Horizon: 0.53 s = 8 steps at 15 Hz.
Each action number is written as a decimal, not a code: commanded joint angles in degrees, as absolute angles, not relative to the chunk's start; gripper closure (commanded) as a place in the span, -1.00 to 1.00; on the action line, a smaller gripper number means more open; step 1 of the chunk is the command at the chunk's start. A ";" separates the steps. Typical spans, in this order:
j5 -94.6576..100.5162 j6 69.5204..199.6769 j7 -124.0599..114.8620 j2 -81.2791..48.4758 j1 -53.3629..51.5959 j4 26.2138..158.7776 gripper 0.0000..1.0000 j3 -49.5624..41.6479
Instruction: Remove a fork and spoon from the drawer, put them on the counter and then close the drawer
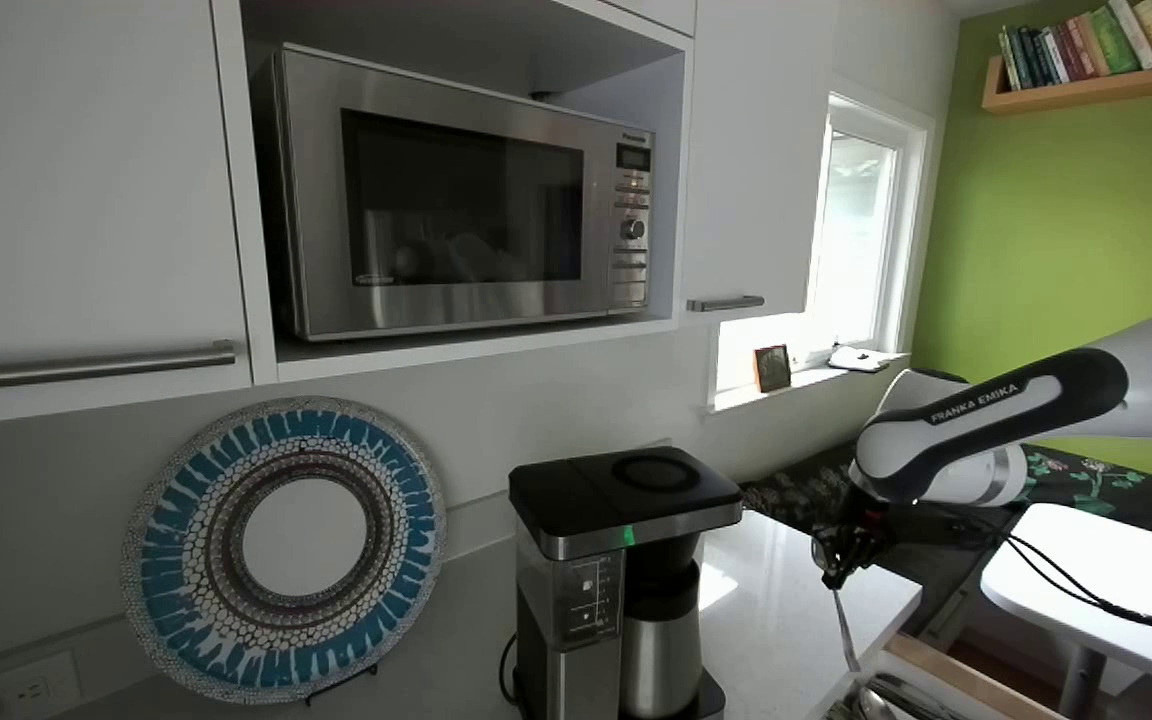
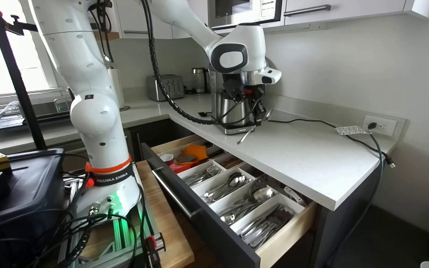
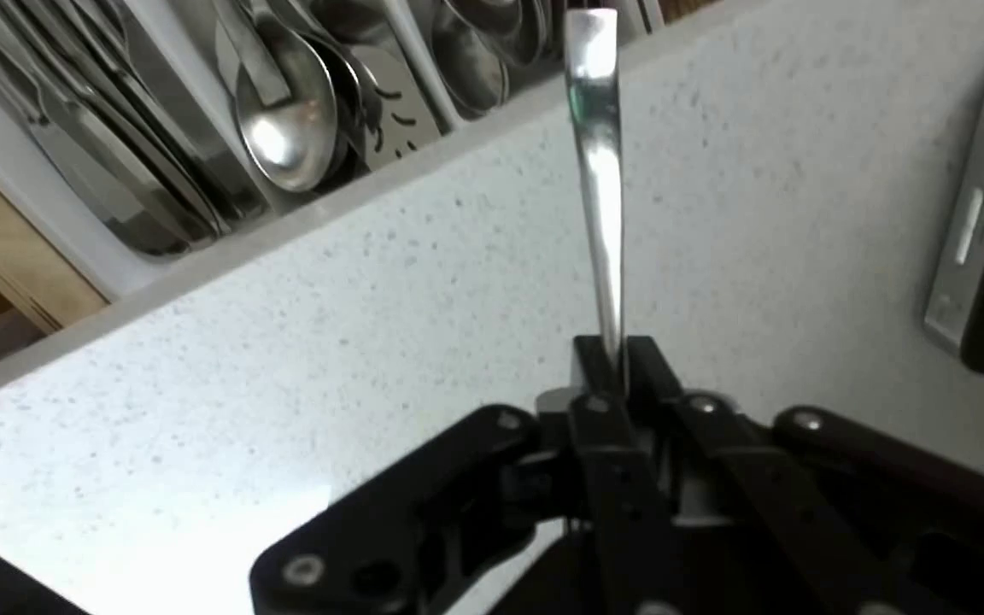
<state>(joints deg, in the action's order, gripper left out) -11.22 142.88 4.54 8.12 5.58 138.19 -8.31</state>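
In an exterior view, the drawer (image 2: 214,225) is seen pulled well out, so its closing is left to be done. Forks (image 2: 213,170) are seen lying inside it, left of the serving spoons (image 2: 263,194). By the claw (image 3: 616,350), drawn in narrow, a spoon (image 3: 602,196) is gripped near its bowl; it is judged a spoon from the rounded end shown by the claw in an exterior view. It is held over the surface (image 2: 300,160), near the front edge; whether contact is made cannot be told. Its laying down is judged the step in hand. No fork can be made out on the surface, so that half is judged undone as well.

At left, a wooden board (image 2: 168,230) is set near the drawer's front; the push inward is judged unhindered by it. The coffee maker (image 1: 586,590) is stood near the claw, and room on that side is judged tight. The serving spoons could be caught under the surface's edge at closing. At right, a wall outlet (image 2: 382,126) is set well apart from the claw.
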 commanded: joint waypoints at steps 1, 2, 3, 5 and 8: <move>-17.06 146.77 1.53 2.50 5.31 132.81 0.95 -8.35; -18.06 148.37 0.73 1.11 5.30 132.07 0.95 -8.07; -19.13 149.16 0.01 -0.38 5.27 131.36 0.95 -7.82; -21.32 150.53 -1.76 -3.54 5.24 130.39 0.95 -7.16; -26.32 151.11 -3.52 -7.20 5.65 129.18 0.95 -5.82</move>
<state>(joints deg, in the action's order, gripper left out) -21.40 150.16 -1.76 -3.05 5.40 131.33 -6.98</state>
